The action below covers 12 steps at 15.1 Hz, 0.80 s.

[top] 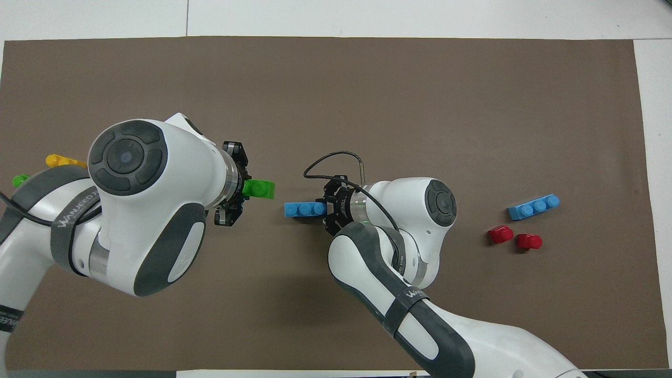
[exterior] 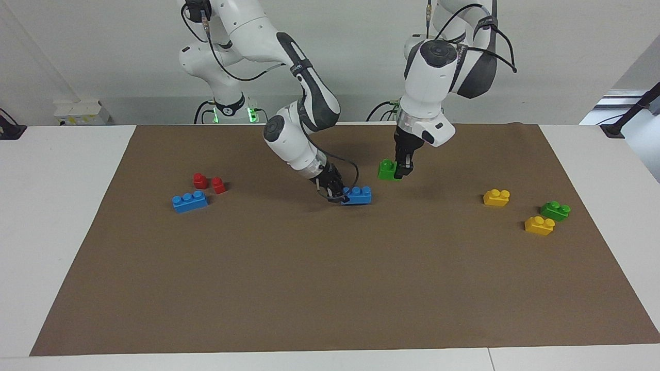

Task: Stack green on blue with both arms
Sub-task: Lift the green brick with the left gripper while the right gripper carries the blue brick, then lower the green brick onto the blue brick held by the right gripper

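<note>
My right gripper [exterior: 337,194] is shut on one end of a blue three-stud brick [exterior: 357,195], held low at the mat's middle; I cannot tell whether it touches the mat. In the overhead view this gripper [top: 326,209] holds the blue brick [top: 303,209] level. My left gripper [exterior: 401,170] is shut on a green two-stud brick [exterior: 386,169], raised above the mat, well higher than the blue brick and off to its side. The overhead view shows this gripper [top: 242,190] and the green brick [top: 260,189] too. A second blue brick [exterior: 190,201] and a second green brick [exterior: 555,210] lie on the mat.
Two red one-stud bricks [exterior: 200,180] [exterior: 218,185] lie beside the second blue brick, toward the right arm's end. Two yellow bricks [exterior: 496,197] [exterior: 539,225] lie by the second green brick, toward the left arm's end. A brown mat [exterior: 330,288] covers the white table.
</note>
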{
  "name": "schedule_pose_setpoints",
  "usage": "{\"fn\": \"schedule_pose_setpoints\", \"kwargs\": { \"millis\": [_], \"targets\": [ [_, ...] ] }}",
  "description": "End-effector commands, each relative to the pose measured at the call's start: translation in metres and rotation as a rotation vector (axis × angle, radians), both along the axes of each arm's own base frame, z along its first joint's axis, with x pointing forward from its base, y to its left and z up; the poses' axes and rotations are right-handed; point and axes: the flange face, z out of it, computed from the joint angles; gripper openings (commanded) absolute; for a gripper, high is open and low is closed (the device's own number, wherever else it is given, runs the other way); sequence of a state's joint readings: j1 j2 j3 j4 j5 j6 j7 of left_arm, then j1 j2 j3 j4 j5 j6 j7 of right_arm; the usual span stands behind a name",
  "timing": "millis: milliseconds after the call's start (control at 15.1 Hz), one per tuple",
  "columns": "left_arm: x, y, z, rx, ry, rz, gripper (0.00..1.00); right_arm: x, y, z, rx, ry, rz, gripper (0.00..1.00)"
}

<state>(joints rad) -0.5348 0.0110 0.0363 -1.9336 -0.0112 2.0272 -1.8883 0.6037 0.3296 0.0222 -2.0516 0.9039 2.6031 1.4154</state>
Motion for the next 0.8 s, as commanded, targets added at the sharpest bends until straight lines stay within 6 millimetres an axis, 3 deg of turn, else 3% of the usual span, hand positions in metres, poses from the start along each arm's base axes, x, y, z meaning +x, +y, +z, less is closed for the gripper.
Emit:
{"fn": "schedule_pose_setpoints", "kwargs": {
  "millis": [0, 398, 730],
  "targets": [
    [-0.008, -0.01, -0.023, 0.017, -0.016, 0.038, 0.0, -0.004, -0.007, -0.009, 0.0, -0.011, -0.003, 0.0],
    [-0.022, -0.043, -0.069, 0.017, -0.023, 0.121, 0.0, -0.004, -0.007, -0.011, -0.004, -0.012, -0.001, 0.0],
    [-0.034, -0.056, -0.097, 0.006, -0.027, 0.165, 0.0, -0.005, -0.009, -0.013, -0.01, -0.021, -0.011, 0.0]
  ]
}}
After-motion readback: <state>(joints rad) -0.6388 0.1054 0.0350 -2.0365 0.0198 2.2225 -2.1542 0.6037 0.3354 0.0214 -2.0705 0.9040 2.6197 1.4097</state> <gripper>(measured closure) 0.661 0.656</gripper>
